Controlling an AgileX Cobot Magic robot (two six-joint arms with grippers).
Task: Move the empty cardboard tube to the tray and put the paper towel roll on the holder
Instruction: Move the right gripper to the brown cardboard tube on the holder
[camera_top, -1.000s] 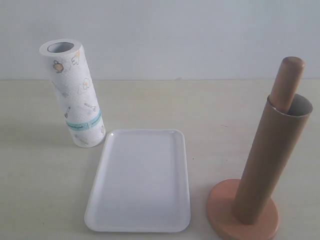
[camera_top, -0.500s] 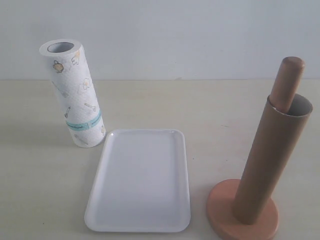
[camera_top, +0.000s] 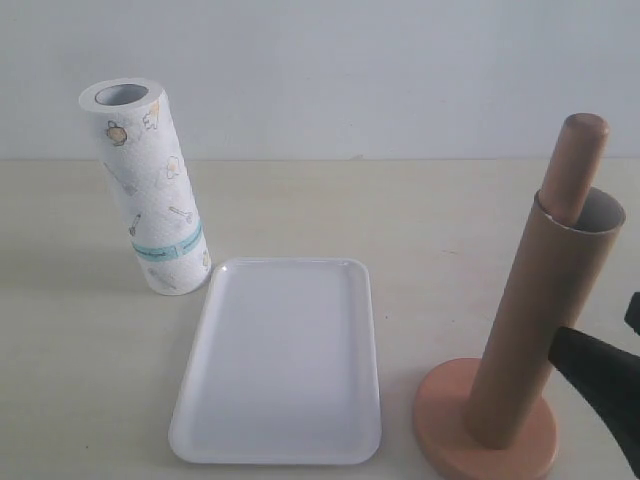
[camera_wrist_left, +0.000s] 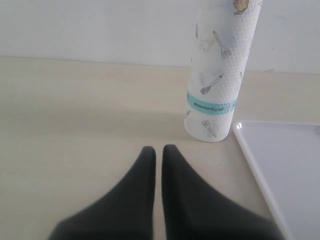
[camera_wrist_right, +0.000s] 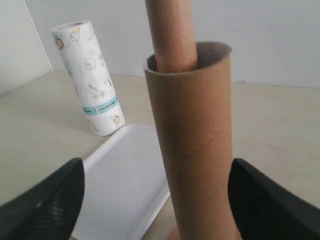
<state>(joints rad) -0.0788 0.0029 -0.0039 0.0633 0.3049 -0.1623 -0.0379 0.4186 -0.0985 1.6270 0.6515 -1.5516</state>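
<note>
The empty cardboard tube (camera_top: 535, 320) stands sleeved around the post of the holder (camera_top: 583, 150). Its lower end rests on the holder's round disc base, on the right of the exterior view. The post's rounded top sticks out of the tube's open upper mouth and leans against one side of the rim, so a crescent of the tube's grey inside shows beside it. The right wrist view shows the same nesting, with the wooden post rising out of the brown cylinder.

The right gripper (camera_wrist_right: 156, 170) has its jaws spread wide apart, one dark finger (camera_wrist_right: 52, 200) on each side of the tube. A clear gap shows between the left finger and the cardboard, so nothing is gripped. In the exterior view only part of this gripper shows, at the right edge just beside the tube's lower half.

The tray (camera_top: 275, 263) lies flat on the table (camera_top: 450, 215) between the holder and the paper towel roll (camera_top: 150, 190). Its white floor shows uncovered from rim to rim.

The roll stands on end just beside the tray's far left corner, well apart from the holder. Its hollow core opens upward. Whether its foot touches the tray's rim cannot be told.

The left gripper (camera_wrist_left: 158, 150) hangs low over the table near the roll. Its jaws are pressed together with nothing between them.
</note>
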